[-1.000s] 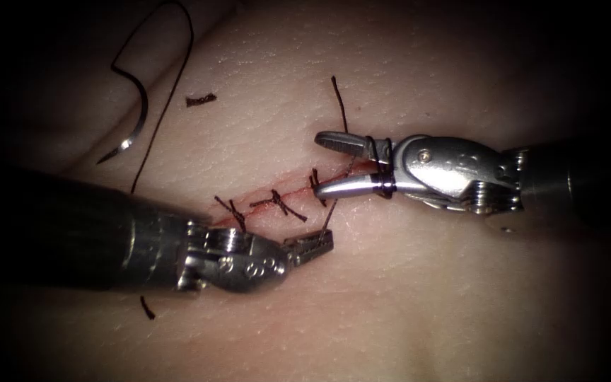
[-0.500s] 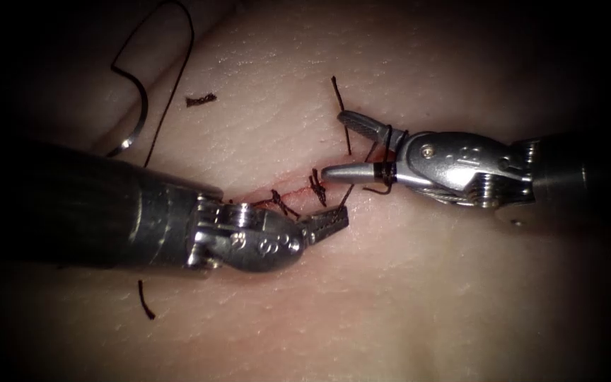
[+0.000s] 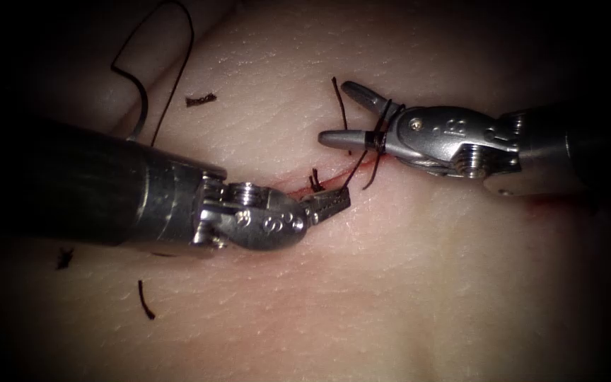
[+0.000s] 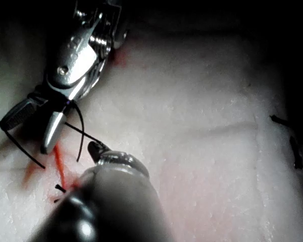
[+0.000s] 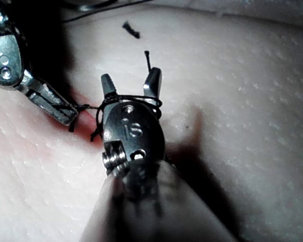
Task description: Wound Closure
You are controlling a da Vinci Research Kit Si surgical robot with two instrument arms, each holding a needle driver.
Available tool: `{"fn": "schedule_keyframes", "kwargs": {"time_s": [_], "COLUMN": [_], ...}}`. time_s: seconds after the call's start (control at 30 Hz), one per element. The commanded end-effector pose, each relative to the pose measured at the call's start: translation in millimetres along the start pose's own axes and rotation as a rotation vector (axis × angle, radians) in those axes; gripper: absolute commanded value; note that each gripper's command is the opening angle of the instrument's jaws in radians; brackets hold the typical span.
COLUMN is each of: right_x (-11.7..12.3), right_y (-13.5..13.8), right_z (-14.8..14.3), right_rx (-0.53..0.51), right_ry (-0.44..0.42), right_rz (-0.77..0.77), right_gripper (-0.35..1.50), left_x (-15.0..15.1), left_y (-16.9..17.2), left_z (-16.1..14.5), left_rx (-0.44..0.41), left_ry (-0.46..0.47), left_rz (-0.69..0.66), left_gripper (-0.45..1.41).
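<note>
Here the pale tissue (image 3: 404, 283) spreads across the endoscope view, darkening toward its edges, with the cut (image 3: 298, 185) running as a thin red line near the middle and a smear of red fluid (image 4: 58, 164) beside it in the left wrist view. Short cut ends of thread (image 3: 199, 100) lie scattered toward the tissue's far left corner and near its left edge. The curved needle (image 3: 140, 113) lies free on the tissue, well left of the cut near the far left corner, not in the tissue and held by neither tool; its long axis runs roughly up and down, and the left tool's shaft hides its lower end, so which way the tip points cannot be told. The left tool (image 3: 330, 203) lies across the cut's left part, covering the earlier stitches, its jaws clenched on the thread (image 3: 356, 166) just beside the cut. From there the thread rises to the right tool (image 3: 341, 113), whose jaws are spread apart and grasp nothing, with loops of thread wrapped around their base
</note>
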Motion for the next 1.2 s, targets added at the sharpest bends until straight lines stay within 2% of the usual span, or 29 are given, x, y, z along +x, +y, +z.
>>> {"fn": "schedule_keyframes", "kwargs": {"time_s": [0.03,0.3,0.4,0.47,0.5,0.53,0.8,1.03,1.2], "right_x": [-0.4,-0.1,0.0,0.1,0.1,0.1,-0.1,-0.3,-1.4], "right_y": [-0.5,-0.2,-0.4,-0.6,-0.8,-0.9,-2.1,-3.1,-3.6], "right_z": [1.0,3.0,3.4,3.5,3.4,3.3,1.2,-0.8,-2.0], "right_rx": [0.003,-0.019,-0.030,-0.041,-0.046,-0.045,-0.118,-0.124,-0.127], "right_ry": [0.001,-0.012,-0.004,-0.002,-0.006,-0.006,-0.007,0.023,0.038], "right_rz": [-0.003,-0.006,-0.003,-0.001,-0.007,-0.007,-0.040,-0.058,-0.073], "right_gripper": [0.83,0.78,0.62,0.36,-0.08,-0.35,-0.35,-0.35,-0.35], "left_x": [0.0,-0.4,-0.5,-0.6,-0.6,-0.7,-1.5,-3.4,-5.4], "left_y": [0.4,-0.4,-0.3,-0.3,-0.3,-0.4,-2.0,-7.8,-12.5], "left_z": [0.5,0.5,0.4,0.3,0.2,0.2,-0.8,-2.0,-1.4], "left_rx": [-0.003,0.002,0.003,0.003,0.002,0.003,0.012,0.025,0.031], "left_ry": [0.000,-0.005,-0.003,-0.003,-0.002,-0.005,-0.022,-0.035,-0.064], "left_rz": [0.000,-0.001,-0.006,-0.006,-0.006,-0.006,-0.028,-0.095,-0.127], "left_gripper": [-0.45,-0.45,-0.45,-0.45,-0.45,-0.45,-0.45,-0.45,-0.45]}}
